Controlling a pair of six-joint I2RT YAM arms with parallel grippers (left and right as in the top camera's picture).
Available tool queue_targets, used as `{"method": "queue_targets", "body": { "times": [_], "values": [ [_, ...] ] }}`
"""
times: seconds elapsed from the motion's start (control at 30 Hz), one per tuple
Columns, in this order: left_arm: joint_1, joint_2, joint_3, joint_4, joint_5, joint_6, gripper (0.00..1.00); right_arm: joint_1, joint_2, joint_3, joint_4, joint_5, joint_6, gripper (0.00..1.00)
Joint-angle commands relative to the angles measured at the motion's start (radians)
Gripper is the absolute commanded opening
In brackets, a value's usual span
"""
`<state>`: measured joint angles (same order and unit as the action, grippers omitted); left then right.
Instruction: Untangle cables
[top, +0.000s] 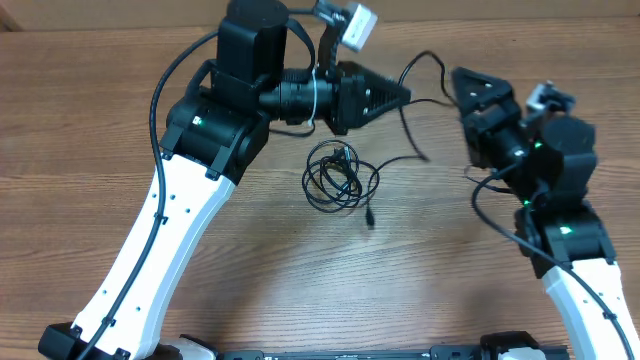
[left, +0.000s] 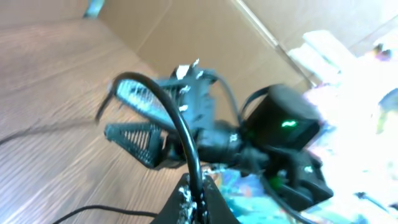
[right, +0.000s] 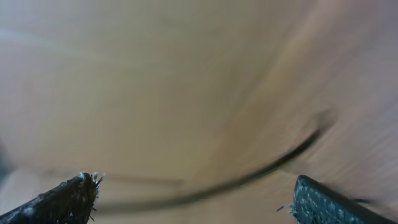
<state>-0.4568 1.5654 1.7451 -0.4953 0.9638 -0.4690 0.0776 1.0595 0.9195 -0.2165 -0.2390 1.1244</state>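
A coil of thin black cables lies on the wooden table at the centre, with a small plug trailing toward the front. My left gripper is just behind and to the right of the coil. It is shut on a black cable strand that loops toward the right arm. In the left wrist view the jaws pinch this cable, which arcs upward. My right gripper faces the left one and is open. In the right wrist view its fingers are spread, with a blurred cable crossing between them.
A small white and grey box is mounted on the left arm above the gripper. Cardboard stands behind the table. Thicker black wires run along both arms. The right arm fills the middle of the left wrist view.
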Motion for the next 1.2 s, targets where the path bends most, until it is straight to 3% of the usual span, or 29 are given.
{"method": "queue_targets", "body": {
  "times": [0.0, 0.23, 0.4, 0.57, 0.7, 0.97, 1.17],
  "values": [
    [-0.003, -0.024, 0.006, 0.132, 0.032, -0.235, 0.04, -0.092, -0.019, 0.018, -0.098, 0.001, -0.099, 1.0],
    [-0.002, -0.024, 0.006, 0.443, -0.081, -0.478, 0.04, -0.195, -0.018, 0.018, -0.357, 0.002, -0.106, 1.0],
    [-0.002, -0.024, 0.006, 0.477, -0.352, -0.604, 0.04, -0.196, -0.018, 0.018, -0.483, -0.007, -0.105, 1.0],
    [-0.001, -0.024, 0.006, 0.488, -0.627, -0.618, 0.04, -0.196, -0.015, 0.017, -0.661, -0.017, -0.108, 1.0],
    [-0.001, -0.023, 0.006, 0.518, -0.792, -0.742, 0.04, -0.191, -0.009, 0.008, -0.741, -0.018, -0.217, 0.98],
    [0.08, -0.021, 0.008, 0.603, -0.893, -0.708, 0.04, -0.171, 0.021, -0.017, -0.736, -0.018, -0.269, 0.98],
    [0.263, 0.056, 0.047, 0.526, -0.787, -0.709, 0.04, -0.149, 0.089, -0.017, -0.723, -0.032, -0.282, 0.97]
  ]
}}
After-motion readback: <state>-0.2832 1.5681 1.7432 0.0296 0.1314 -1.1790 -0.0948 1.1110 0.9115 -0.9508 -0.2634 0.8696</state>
